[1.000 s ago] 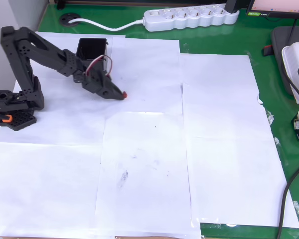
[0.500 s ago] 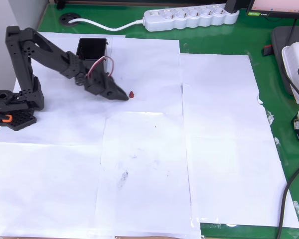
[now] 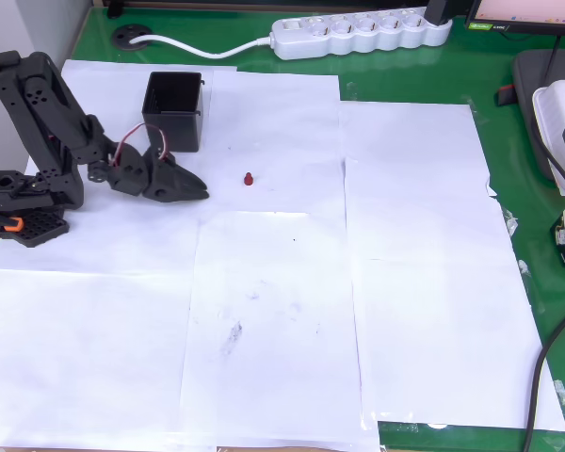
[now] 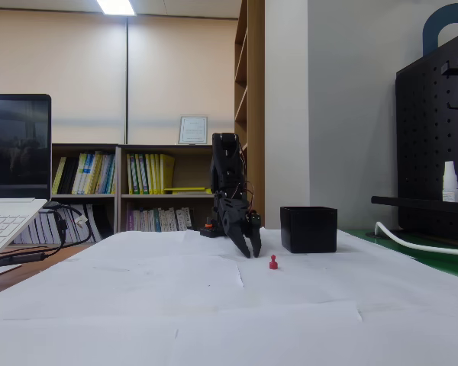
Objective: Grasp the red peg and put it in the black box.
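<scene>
Red peg [image 3: 249, 179] lies loose on paper [image 3: 264, 311] — no legible writing

White paper sheets [image 3: 282, 282] cover most of a green tabletop [image 3: 537, 198], with a white power strip [image 3: 363, 33] and its cable along the far edge in the overhead view. In the fixed view a beige wall [image 4: 137, 76] rises behind a low bookshelf [image 4: 137, 200] full of books, a framed certificate [image 4: 192, 130] standing on top, beside a tall wooden shelf unit [image 4: 249, 99] and a white pillar [image 4: 286, 107]. A ceiling light panel [image 4: 116, 7] glows overhead, a black pegboard [image 4: 435, 137] stands at the right, and an open laptop [image 4: 15, 168] sits at the left.
</scene>
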